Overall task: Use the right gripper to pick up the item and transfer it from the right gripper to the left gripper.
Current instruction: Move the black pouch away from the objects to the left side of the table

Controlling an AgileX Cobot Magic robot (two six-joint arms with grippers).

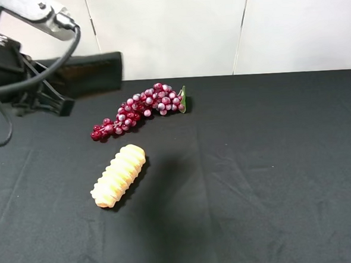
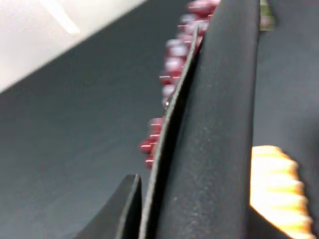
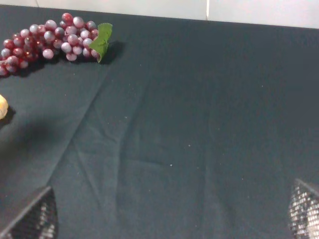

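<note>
The black pouch (image 1: pixel 91 71) is held off the table at the far left, sticking out to the right from my left gripper (image 1: pixel 57 91). In the left wrist view the pouch (image 2: pixel 214 129) fills the middle, edge-on, with one black finger (image 2: pixel 124 211) pressed against it; the other finger is hidden behind it. My right gripper (image 3: pixel 167 215) is out of the exterior high view. In the right wrist view its two mesh-patterned fingertips (image 3: pixel 30 216) stand wide apart over bare black cloth, open and empty.
A red grape bunch (image 1: pixel 138 107) with a green leaf lies on the black tablecloth (image 1: pixel 261 174) at centre left, also in the right wrist view (image 3: pixel 50 37). A yellow ridged bread piece (image 1: pixel 118 175) lies in front of it. White wall panels stand behind.
</note>
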